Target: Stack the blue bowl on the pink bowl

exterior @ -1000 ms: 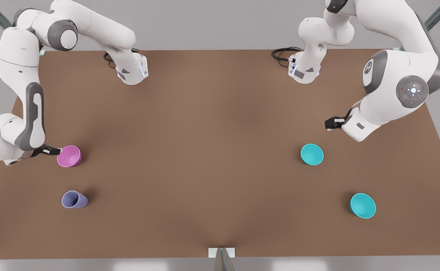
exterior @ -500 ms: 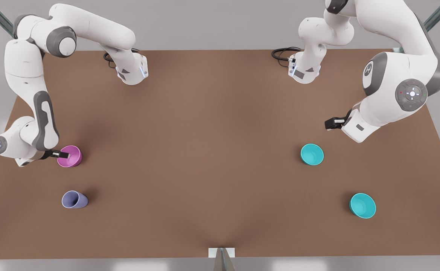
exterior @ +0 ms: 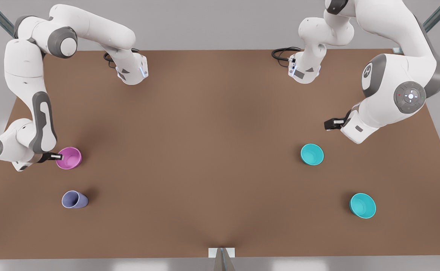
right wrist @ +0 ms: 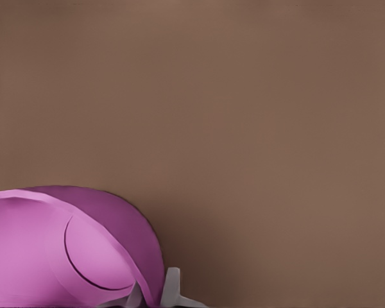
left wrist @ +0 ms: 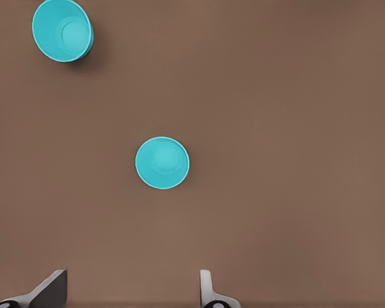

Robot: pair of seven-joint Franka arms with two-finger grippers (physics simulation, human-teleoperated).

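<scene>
pink bowl (right wrist: 70, 250): we see it cut off at the right wrist view's lower left edge.
left gripper (left wrist: 131, 292): we see just its fingertips at the bottom edge.

White arms (exterior: 24, 71), grey joints, black cables (exterior: 280, 52)

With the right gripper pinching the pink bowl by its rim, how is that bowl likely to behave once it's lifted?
The pink bowl looks like thin, smooth plastic, so probably light and fairly stiff. The right gripper straddles only one edge of the wall, seen in the right wrist view, so the bowl may hang tilted or swivel. Its glossy surface suggests it might slip under a weak pinch.
</scene>
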